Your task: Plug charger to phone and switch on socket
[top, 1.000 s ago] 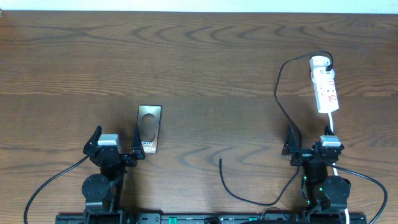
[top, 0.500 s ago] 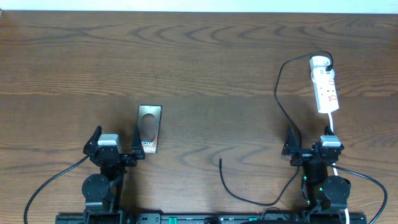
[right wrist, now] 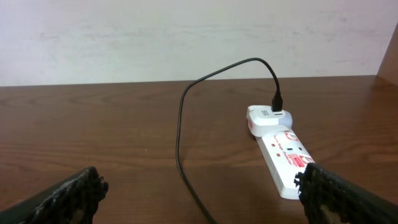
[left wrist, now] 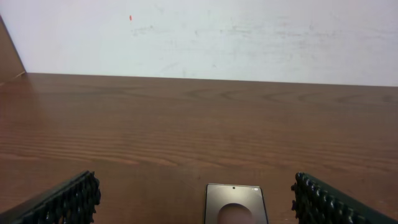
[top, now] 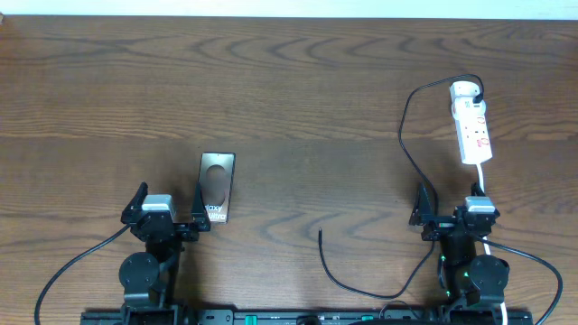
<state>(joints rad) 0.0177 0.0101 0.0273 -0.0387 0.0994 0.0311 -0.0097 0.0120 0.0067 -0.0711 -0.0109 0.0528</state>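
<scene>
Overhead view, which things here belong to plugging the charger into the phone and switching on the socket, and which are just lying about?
For the job: flat dark-grey rectangular phone; long thin black charger cable; white elongated power strip with red switch marks; open left gripper; open right gripper.
Just there: brown wooden table; white wall behind it.
</scene>
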